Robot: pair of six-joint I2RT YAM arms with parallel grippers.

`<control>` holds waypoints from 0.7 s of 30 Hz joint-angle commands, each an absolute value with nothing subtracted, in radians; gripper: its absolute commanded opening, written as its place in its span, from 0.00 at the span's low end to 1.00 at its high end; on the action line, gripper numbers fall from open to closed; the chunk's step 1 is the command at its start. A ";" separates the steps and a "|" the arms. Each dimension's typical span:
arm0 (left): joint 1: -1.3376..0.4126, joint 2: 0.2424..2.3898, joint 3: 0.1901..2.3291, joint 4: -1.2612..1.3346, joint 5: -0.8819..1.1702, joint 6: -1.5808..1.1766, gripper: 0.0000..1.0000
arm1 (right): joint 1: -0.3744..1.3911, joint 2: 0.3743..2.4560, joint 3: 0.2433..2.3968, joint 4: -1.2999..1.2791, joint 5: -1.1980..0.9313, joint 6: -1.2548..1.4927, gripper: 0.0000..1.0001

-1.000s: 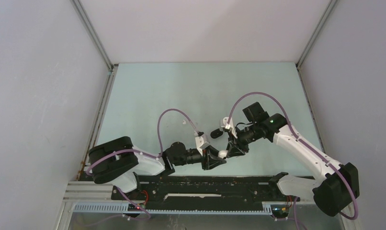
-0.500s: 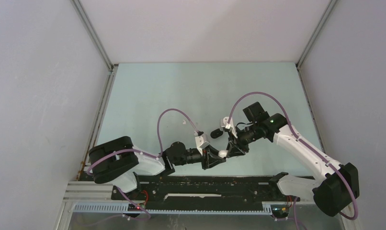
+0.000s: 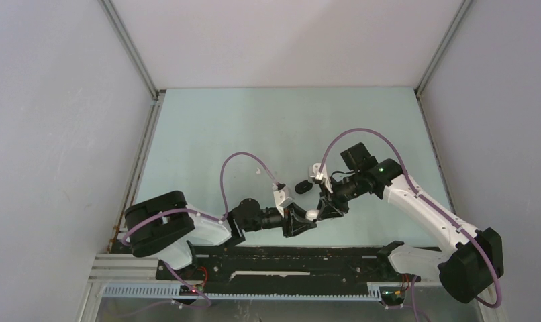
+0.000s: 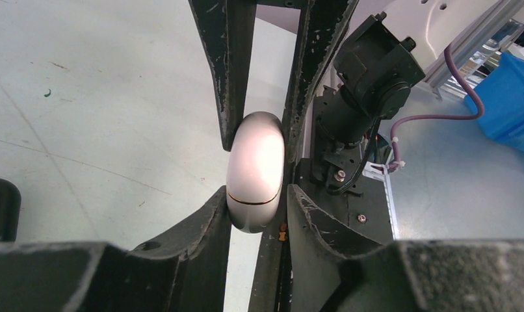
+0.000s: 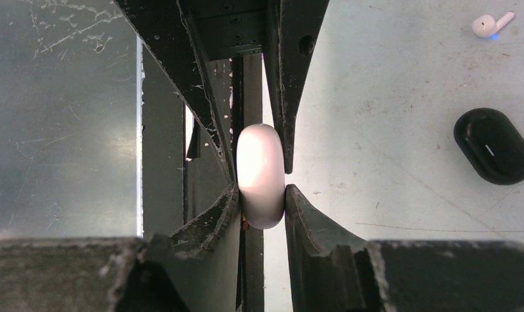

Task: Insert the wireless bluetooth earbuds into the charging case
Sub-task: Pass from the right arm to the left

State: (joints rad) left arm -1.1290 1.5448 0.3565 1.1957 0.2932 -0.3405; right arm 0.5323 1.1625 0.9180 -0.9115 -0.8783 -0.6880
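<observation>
**Both arms meeting near the front of the table (image 3: 288,121).** The left gripper (image 4: 256,195) and the right gripper (image 5: 261,192) face each other tip to tip. The right pair of jaws is narrowed to a slim gap and pinches the white charging case (image 4: 255,170) across its broad faces; the left pair stands part open around the other end, not yet closed on it.

On the near side of the jaws, the table edge and a black rail (image 3: 288,255) lie close by. On the far side, the table stretches wide toward the enclosure walls.

The case is smooth, glossy and pebble-shaped, with a thin seam near the end between the left jaws. Its lid is closed.

A black case (image 5: 494,145) lies on the table to the far side of the right jaws, apart from them. A white earbud (image 5: 490,25) with a short stem lies further out beyond the black case, outside either case and well apart from both pairs of jaws.
</observation>
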 commanded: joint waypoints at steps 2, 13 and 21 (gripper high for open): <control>-1.123 1.549 0.373 1.243 0.299 -0.351 0.42 | 0.534 1.158 0.919 -0.890 -0.885 -0.686 0.22; -1.117 1.559 0.377 1.247 0.294 -0.351 0.41 | 0.537 1.157 0.919 -0.899 -0.904 -0.690 0.22; -1.114 1.560 0.376 1.257 0.298 -0.357 0.42 | 0.540 1.168 0.919 -0.899 -0.899 -0.690 0.22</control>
State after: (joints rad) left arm -1.1187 1.5562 0.3565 1.1980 0.2928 -0.3481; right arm 0.5335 1.1629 0.9173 -0.9092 -0.8791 -0.6884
